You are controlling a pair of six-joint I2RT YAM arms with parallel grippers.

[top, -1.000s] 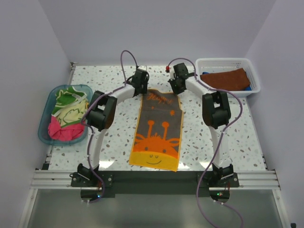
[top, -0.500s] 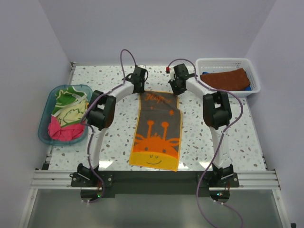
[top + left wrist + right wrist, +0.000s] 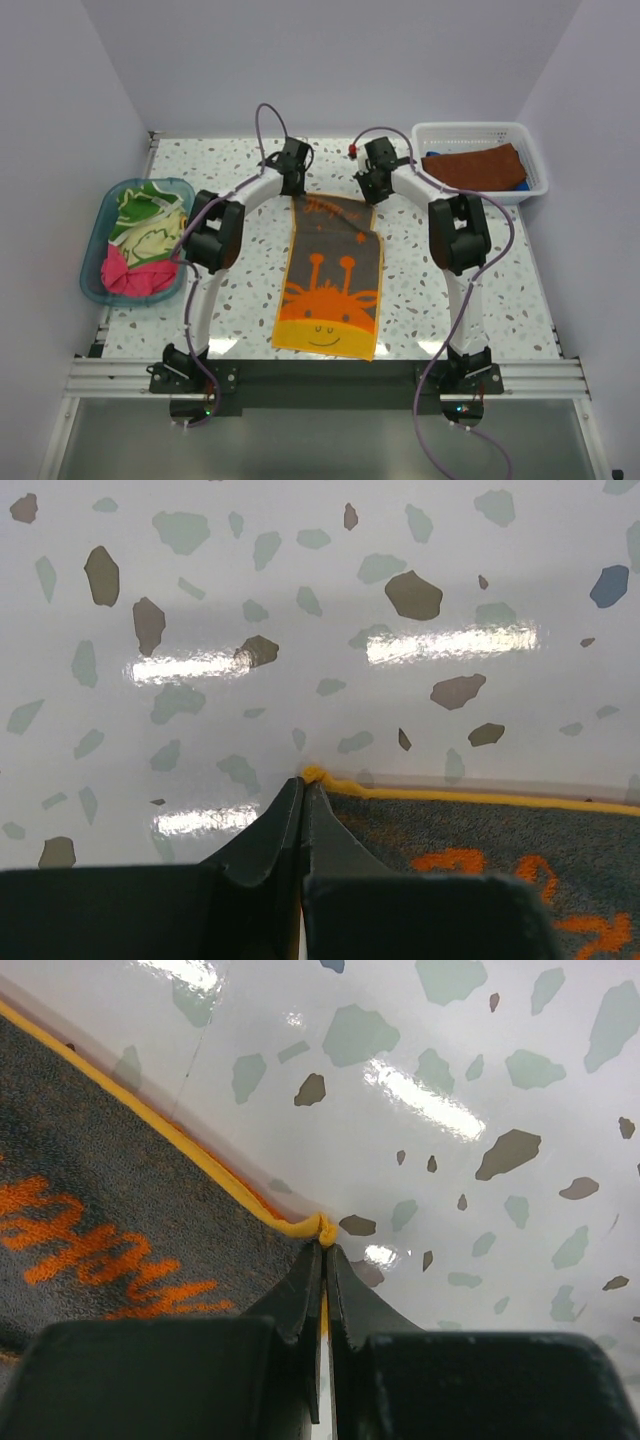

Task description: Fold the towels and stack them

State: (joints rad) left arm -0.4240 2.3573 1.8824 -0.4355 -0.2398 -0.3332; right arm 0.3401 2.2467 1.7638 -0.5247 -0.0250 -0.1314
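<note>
Top external, upper centre of frame: left gripper (image 3: 296, 191) and right gripper (image 3: 368, 194) each pinched closed on a far corner of the grey-and-orange giraffe-print cloth towel (image 3: 330, 285).

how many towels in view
5: a giraffe towel spread mid-table, a brown towel over a blue towel in the basket, and a green towel and a pink towel in the tub. More may lie hidden underneath.
</note>
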